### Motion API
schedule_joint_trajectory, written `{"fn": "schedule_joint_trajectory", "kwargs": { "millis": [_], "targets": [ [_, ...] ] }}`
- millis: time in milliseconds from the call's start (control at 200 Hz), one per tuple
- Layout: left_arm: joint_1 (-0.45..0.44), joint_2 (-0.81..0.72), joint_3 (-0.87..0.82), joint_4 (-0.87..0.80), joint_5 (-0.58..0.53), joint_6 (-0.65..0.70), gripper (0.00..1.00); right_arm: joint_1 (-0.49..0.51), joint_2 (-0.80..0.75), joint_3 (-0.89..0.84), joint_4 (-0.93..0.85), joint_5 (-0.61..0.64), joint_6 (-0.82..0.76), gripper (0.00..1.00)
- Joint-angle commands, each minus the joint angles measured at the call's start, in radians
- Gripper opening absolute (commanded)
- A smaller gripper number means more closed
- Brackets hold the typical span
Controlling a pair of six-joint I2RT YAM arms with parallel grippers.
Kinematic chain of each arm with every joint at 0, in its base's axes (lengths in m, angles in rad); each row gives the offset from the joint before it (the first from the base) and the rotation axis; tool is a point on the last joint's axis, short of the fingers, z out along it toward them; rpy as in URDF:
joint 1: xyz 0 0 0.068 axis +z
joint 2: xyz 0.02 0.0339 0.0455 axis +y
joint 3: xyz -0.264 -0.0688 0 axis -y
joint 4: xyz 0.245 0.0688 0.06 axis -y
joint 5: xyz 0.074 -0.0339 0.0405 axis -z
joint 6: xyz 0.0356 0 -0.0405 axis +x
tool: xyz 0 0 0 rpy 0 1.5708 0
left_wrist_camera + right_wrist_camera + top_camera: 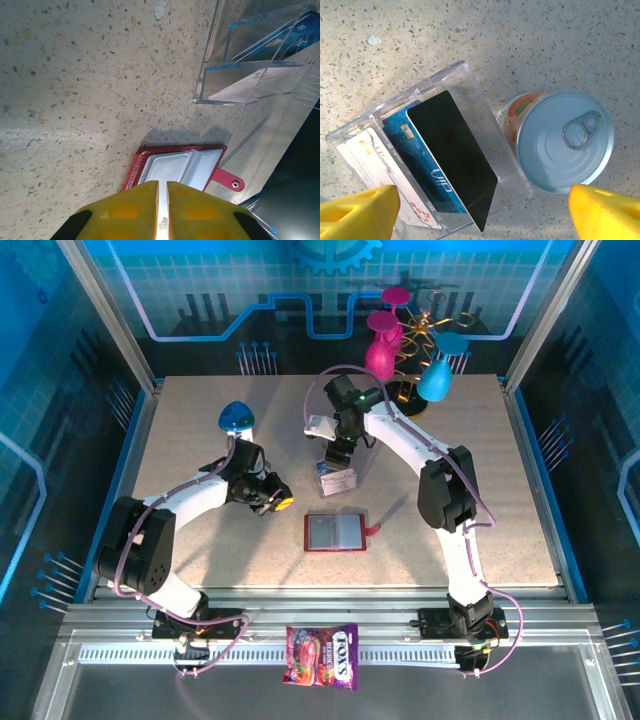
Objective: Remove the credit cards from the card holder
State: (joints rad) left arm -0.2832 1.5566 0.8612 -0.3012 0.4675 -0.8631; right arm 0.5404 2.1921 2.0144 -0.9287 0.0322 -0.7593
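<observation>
Three thin plastic credit cards [445,150] sit in the clear ridged plastic box [470,82]; right tool [480,212] wide open and empty, left tool [162,207] nearly closed. I'd lift straight up.

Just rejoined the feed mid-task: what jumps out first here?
The clear box holding white, blue and dark credit cards sits right under the open right gripper, beside a pull-tab can. Nearer the arms, the red card holder lies open on the table, its grey pockets showing.

Speckled table [480,500] I work on, carrying an open red card holder [335,532], clear box [337,478], tin can [320,427] and blue dome [236,417].
</observation>
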Motion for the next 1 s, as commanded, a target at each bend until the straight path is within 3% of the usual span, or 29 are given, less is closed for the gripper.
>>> {"fn": "schedule_joint_trajectory", "kwargs": {
  "millis": [0, 335, 615, 996],
  "targets": [
    [0.009, -0.007, -0.004, 0.008, 0.016, -0.002, 0.13, -0.003, 0.015, -0.003, 0.014, 0.033, 0.005, 0.89],
    [0.009, -0.008, -0.004, 0.005, 0.017, -0.001, 0.13, -0.007, 0.073, 0.051, 0.004, 0.038, 0.008, 0.89],
    [0.009, -0.008, -0.004, 0.002, 0.015, -0.001, 0.14, -0.007, 0.058, 0.04, 0.111, 0.114, 0.04, 0.89],
    [0.009, -0.019, -0.017, 0.005, 0.009, -0.004, 0.13, -0.005, 0.051, 0.056, 0.206, 0.128, 0.071, 0.89]
  ]
}}
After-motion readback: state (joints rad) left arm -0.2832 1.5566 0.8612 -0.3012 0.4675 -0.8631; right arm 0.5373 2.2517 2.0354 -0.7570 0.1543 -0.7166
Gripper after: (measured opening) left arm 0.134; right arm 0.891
